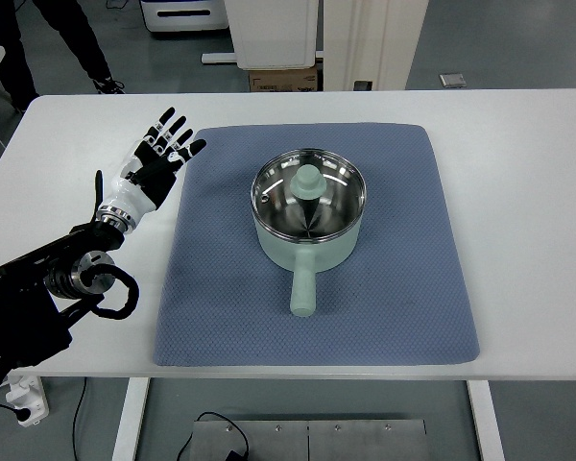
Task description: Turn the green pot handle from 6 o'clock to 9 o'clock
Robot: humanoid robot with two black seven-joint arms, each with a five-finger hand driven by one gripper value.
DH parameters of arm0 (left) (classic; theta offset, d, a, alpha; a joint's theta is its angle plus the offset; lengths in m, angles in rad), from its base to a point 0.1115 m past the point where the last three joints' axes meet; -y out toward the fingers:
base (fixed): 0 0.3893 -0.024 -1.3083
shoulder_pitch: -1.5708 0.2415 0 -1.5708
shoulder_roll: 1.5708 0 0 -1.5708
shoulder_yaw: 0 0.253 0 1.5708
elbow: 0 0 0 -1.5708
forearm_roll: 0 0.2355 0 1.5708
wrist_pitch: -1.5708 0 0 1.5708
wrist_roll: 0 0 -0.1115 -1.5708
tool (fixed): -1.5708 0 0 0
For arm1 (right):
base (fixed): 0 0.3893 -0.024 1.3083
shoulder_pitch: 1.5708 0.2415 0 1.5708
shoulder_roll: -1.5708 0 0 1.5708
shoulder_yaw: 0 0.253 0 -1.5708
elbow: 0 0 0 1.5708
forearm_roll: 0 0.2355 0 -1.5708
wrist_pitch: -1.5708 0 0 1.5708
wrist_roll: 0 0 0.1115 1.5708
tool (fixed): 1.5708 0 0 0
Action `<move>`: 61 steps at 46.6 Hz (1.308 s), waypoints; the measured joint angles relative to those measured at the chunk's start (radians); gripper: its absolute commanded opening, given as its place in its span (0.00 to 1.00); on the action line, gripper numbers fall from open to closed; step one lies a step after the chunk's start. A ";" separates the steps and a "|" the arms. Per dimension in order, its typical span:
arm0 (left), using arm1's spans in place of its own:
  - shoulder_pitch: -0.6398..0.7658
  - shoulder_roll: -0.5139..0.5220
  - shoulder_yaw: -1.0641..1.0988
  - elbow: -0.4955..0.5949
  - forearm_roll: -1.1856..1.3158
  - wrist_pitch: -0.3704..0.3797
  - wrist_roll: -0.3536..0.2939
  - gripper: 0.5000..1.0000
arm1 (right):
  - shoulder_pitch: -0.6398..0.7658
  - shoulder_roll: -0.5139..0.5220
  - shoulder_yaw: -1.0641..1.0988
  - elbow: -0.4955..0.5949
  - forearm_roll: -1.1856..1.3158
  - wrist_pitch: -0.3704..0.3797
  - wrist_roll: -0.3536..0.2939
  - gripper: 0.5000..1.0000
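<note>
A pale green pot [309,213] with a glass lid and green knob sits near the middle of a blue mat [221,288]. Its green handle [303,288] points straight toward the near edge of the table. My left hand [161,154] hovers over the white table just past the mat's left edge, well to the left of the pot, with fingers spread and holding nothing. The left arm runs down to the lower left corner. No right arm shows.
The white table [518,192] extends around the mat on all sides. A person's legs [77,38] stand beyond the far left corner. A cardboard box [283,79] and white furniture stand on the floor behind the table.
</note>
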 measured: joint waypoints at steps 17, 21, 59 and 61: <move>0.000 0.001 -0.001 0.000 0.000 -0.001 0.000 1.00 | 0.000 0.000 0.000 0.000 0.000 0.000 0.000 1.00; 0.000 0.001 -0.001 0.000 0.000 -0.001 0.000 1.00 | 0.000 0.000 0.000 0.000 0.000 0.000 0.000 1.00; -0.007 0.001 -0.003 0.001 0.002 -0.001 -0.006 1.00 | 0.000 0.000 0.000 0.000 0.000 0.000 0.000 1.00; -0.007 0.001 -0.003 0.001 0.002 -0.001 -0.006 1.00 | 0.000 0.000 0.000 0.000 0.000 0.000 0.000 1.00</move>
